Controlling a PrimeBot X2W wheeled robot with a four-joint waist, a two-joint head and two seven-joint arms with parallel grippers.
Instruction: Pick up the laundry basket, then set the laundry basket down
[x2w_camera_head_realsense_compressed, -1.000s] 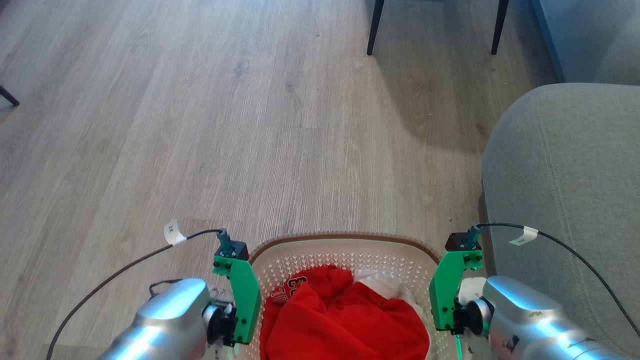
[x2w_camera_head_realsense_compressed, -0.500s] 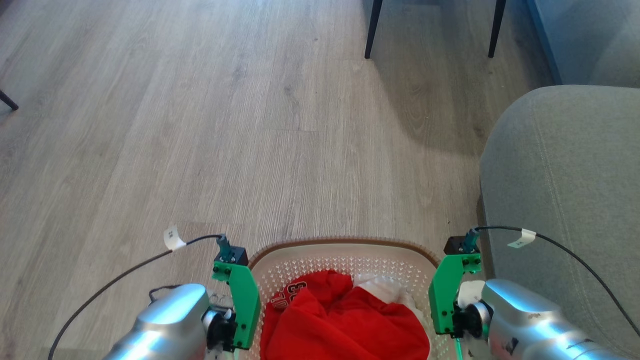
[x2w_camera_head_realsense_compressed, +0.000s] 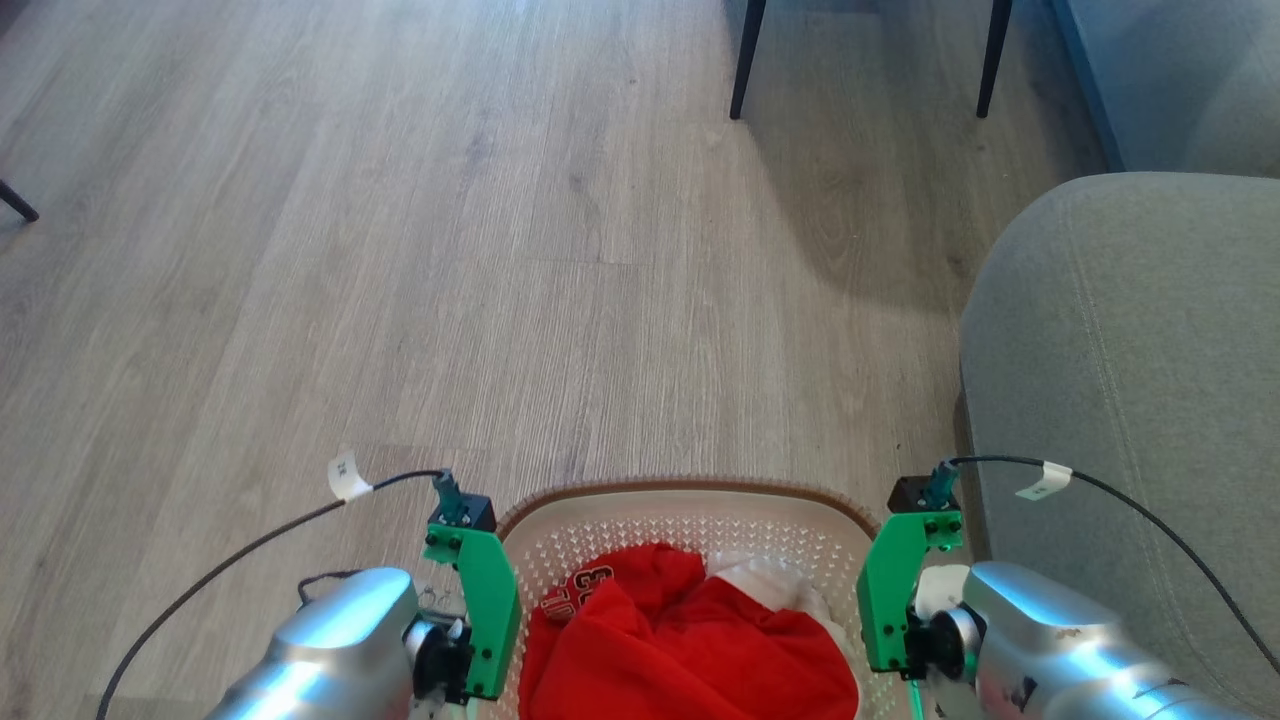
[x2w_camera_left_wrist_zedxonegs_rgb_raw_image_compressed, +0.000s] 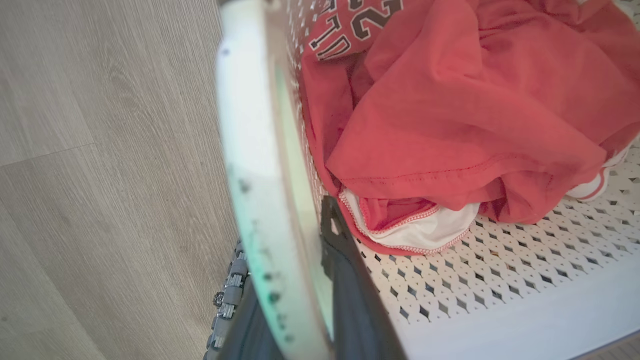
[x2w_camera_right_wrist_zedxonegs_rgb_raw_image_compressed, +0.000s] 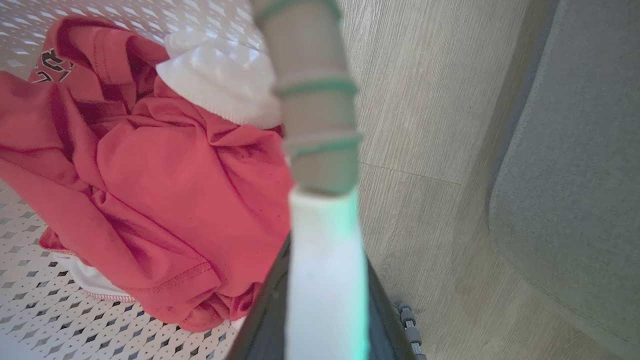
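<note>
Wood floor (x2w_camera_head_realsense_compressed: 500, 250), white perforated laundry basket (x2w_camera_head_realsense_compressed: 700, 528), brown rim (x2w_camera_head_realsense_compressed: 690, 483)

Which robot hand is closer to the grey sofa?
Right. The right hand grips the basket on the side beside the sofa; the left hand grips its far side.

Our left forearm (x2w_camera_head_realsense_compressed: 330, 640) and right forearm (x2w_camera_head_realsense_compressed: 1060, 650) are smooth, rounded shells of brushed silver, each ending in a black wrist joint. Each wrist carries a bright green bracket, the left bracket (x2w_camera_head_realsense_compressed: 488, 600) and the right bracket (x2w_camera_head_realsense_compressed: 893, 600), fixed with small black screws and topped by a black block with a teal plug. A thin black cable (x2w_camera_head_realsense_compressed: 400, 477) leaves each plug and bears a white paper tag (x2w_camera_head_realsense_compressed: 345, 475). Our fingers (x2w_camera_left_wrist_zedxonegs_rgb_raw_image_compressed: 350, 300) are flat and dark grey, with ribbed grey links (x2w_camera_left_wrist_zedxonegs_rgb_raw_image_compressed: 227, 295) behind them
</note>
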